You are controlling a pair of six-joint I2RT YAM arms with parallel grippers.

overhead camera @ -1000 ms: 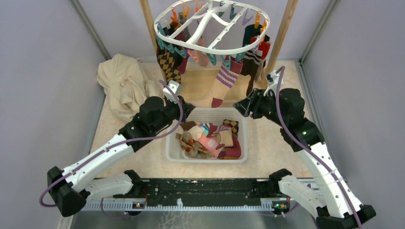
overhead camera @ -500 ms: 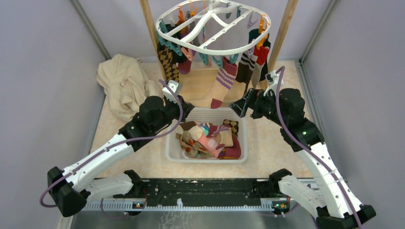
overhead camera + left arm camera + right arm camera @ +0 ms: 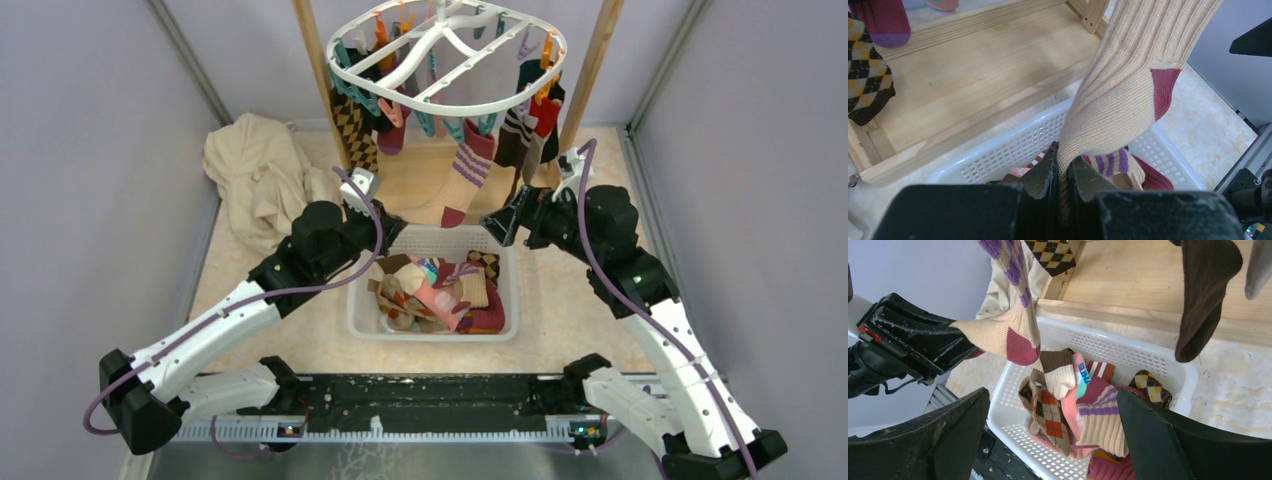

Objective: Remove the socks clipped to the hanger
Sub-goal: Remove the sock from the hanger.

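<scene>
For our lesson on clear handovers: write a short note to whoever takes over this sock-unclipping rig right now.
Left gripper: shut on the lower end of the tan sock, which hangs from the hanger.
Right gripper: open, empty, above the basket.
Done: a pile of socks lies in the basket.
Left: pull the tan sock free, then take down the other clipped socks.
</scene>
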